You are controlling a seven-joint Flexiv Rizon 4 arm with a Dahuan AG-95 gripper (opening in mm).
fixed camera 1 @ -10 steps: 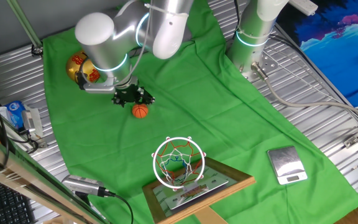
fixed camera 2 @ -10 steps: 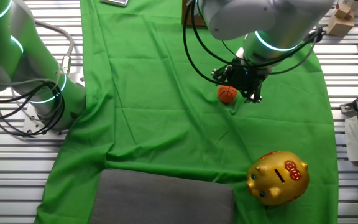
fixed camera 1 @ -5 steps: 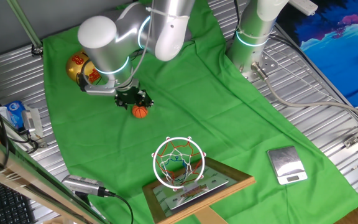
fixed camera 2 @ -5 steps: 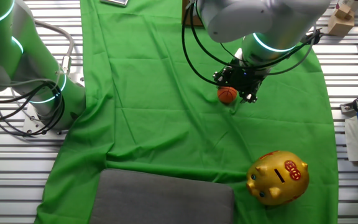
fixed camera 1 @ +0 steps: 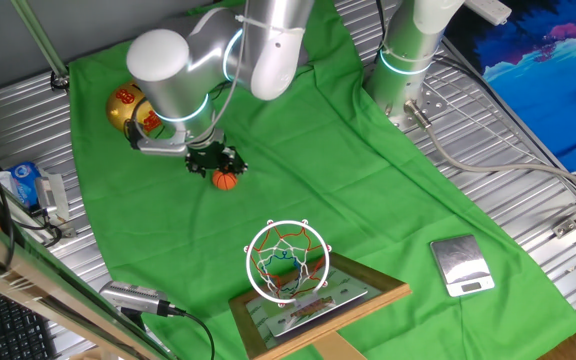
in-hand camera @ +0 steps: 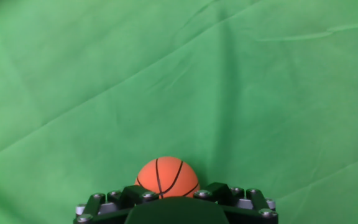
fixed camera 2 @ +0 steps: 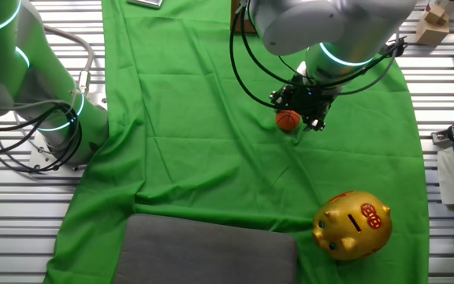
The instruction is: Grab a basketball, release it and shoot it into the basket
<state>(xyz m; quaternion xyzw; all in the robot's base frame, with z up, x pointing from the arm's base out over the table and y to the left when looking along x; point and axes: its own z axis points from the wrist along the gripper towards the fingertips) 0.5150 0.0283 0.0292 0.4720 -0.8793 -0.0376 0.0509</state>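
The basketball is a tiny orange ball with dark seams, lying on the green cloth left of centre. It also shows in the other fixed view and at the bottom of the hand view. My gripper is low over the cloth, and its black fingers stand on either side of the ball, close to its edges. The jaws look open around the ball, which rests on the cloth. The basket has a white ring, a coloured net and a wooden-framed backboard, and stands at the front of the table.
A gold-and-red piggy bank sits behind my gripper at the cloth's left side and also shows in the other fixed view. A silver square scale lies right of the basket. A second arm's base stands at the back right.
My gripper has moved a little toward the basketball and lower, so the ball now sits between its fingers. The ball has not moved.
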